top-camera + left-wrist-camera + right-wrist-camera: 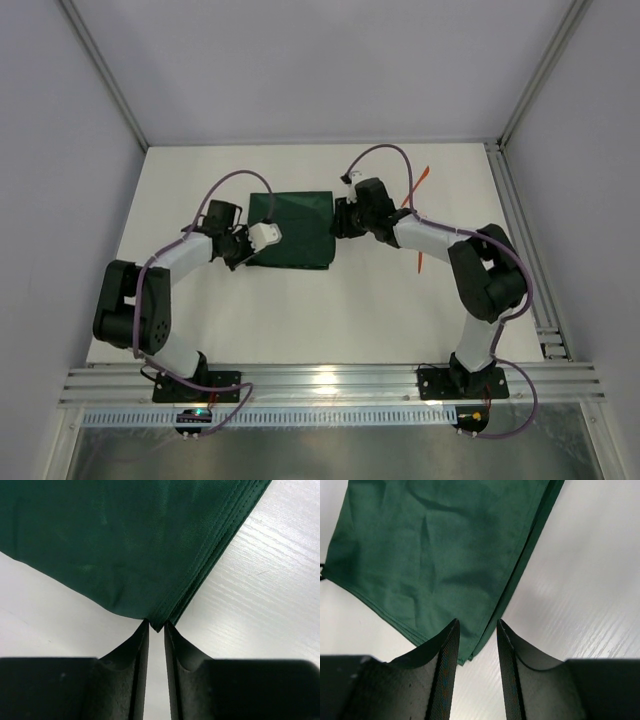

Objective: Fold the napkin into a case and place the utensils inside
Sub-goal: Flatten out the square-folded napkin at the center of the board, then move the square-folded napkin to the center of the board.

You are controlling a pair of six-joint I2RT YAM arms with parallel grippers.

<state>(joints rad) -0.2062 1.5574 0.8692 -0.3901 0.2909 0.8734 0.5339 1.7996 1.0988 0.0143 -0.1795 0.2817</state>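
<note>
The dark green napkin (290,228) lies folded flat at mid-table. My left gripper (247,255) sits at its near left corner. In the left wrist view the jaws (156,626) stand a narrow gap apart, with the tip of the layered napkin (125,540) corner between the fingertips and bare table showing between the fingers. My right gripper (338,220) is at the napkin's right edge, open (476,622), with a corner of the napkin (435,555) lying between its fingers. Two orange utensils show beneath the right forearm, one piece (420,182) farther back and one piece (419,262) nearer, both partly hidden.
A white table (300,320) carries everything, with grey walls on three sides. An aluminium rail (520,240) runs along the right edge and another crosses the near edge by the arm bases. Purple cables loop over both arms.
</note>
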